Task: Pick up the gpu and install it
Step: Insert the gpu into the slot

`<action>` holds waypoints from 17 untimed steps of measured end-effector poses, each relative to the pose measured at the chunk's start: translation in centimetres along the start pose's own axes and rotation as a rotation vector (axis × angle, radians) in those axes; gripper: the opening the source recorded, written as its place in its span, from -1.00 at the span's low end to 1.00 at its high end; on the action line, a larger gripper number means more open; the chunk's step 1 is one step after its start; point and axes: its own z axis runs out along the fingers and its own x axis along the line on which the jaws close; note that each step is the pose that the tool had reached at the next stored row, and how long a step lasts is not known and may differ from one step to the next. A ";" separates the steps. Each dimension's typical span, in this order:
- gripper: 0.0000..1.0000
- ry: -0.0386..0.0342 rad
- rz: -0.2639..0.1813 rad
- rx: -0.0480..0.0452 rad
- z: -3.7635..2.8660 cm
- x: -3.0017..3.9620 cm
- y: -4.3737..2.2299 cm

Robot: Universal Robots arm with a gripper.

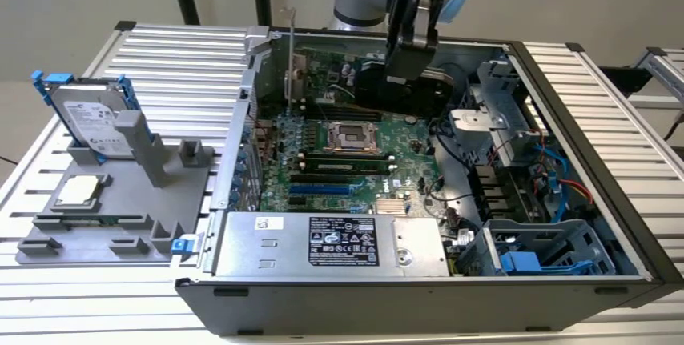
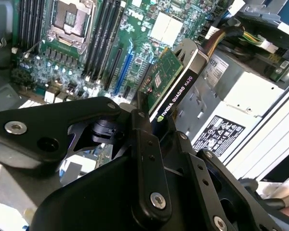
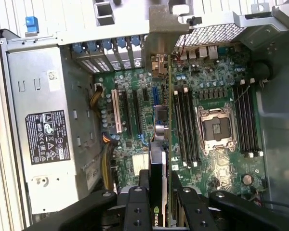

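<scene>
The gpu (image 1: pixel 402 93) hangs over the far part of the motherboard (image 1: pixel 320 181) inside the open computer case (image 1: pixel 598 169). My gripper (image 1: pixel 411 55) is shut on it from above. In the second wrist view the gpu (image 2: pixel 176 82) shows its green board face and black shroud, pinched between my gripper's (image 2: pixel 151 126) black fingers. In the first wrist view the gpu (image 3: pixel 162 139) is seen edge-on above the motherboard (image 3: pixel 216 86), with its silver end bracket (image 3: pixel 162 29) toward the case's rear wall; the gripper (image 3: pixel 161 195) clamps its near end. The card is held off the board.
A grey fixture (image 1: pixel 118 225) on the exterior view's left holds a hard drive in a blue frame (image 1: pixel 94 121) and a loose processor (image 1: pixel 80 191). The power supply (image 1: pixel 331 241) fills the case front; drive cages and cables (image 1: pixel 534 257) crowd the right. Expansion slots (image 3: pixel 116 110) lie beside the held card.
</scene>
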 end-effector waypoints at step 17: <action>-1.00 0.0031 -0.054 -0.0010 0.00 0.00 0.00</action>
